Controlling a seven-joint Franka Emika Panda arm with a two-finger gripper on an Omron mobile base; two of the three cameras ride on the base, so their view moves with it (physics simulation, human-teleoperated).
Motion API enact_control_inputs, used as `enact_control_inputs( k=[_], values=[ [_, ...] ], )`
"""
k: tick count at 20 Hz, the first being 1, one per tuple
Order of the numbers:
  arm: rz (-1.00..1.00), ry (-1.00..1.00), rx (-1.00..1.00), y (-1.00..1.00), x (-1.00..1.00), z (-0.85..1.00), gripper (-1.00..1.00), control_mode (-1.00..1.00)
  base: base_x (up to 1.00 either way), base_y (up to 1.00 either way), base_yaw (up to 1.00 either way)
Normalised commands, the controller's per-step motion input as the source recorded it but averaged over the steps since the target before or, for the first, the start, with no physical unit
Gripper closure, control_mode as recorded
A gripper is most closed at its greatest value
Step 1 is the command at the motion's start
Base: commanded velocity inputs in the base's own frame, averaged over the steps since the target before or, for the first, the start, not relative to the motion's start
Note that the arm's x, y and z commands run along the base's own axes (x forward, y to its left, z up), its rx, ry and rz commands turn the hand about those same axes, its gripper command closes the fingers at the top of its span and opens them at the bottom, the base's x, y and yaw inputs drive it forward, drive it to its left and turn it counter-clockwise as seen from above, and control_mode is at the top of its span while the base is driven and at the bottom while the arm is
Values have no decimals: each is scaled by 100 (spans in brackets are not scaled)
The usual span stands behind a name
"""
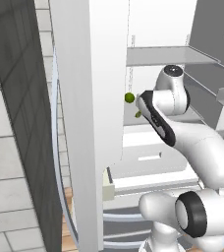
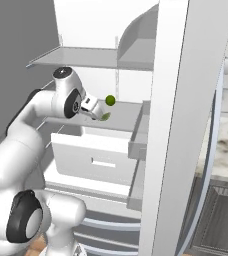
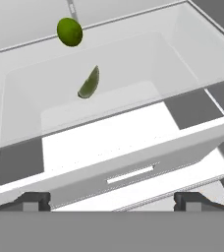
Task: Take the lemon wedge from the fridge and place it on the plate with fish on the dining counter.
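Inside the open fridge (image 1: 94,29), the lemon wedge (image 3: 89,82) lies ahead of the wide, empty jaws, above the white drawer (image 3: 133,162), beside a round lime (image 3: 70,32). It looks light, thin and slippery; pinching across its flat sides seems safest.

No readable text, no labels, no brands, no numbers, no signs on any surface

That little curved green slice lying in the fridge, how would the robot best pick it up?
Probably across its thin middle. The lemon wedge is a narrow, curved sliver on the clear shelf surface, so the open gripper should come down from above, one finger on each long side. A round green fruit sits beyond it, well apart from the wedge.
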Motion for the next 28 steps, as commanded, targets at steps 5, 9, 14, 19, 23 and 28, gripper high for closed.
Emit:
enact_control_inputs(
  k=[5,9,14,19,23,28],
  values=[
    [1,0,0,0,55,-9,-100,-100,0,0,0],
    [8,0,0,0,7,-45,-100,-100,0,0,0],
    [6,0,0,0,17,-26,-100,-100,0,0,0],
    [2,0,0,0,37,-11,-100,-100,0,0,0],
    [0,0,0,0,44,-11,-100,-100,0,0,0],
    [0,0,0,0,40,-16,-100,-100,0,0,0]
  ],
)
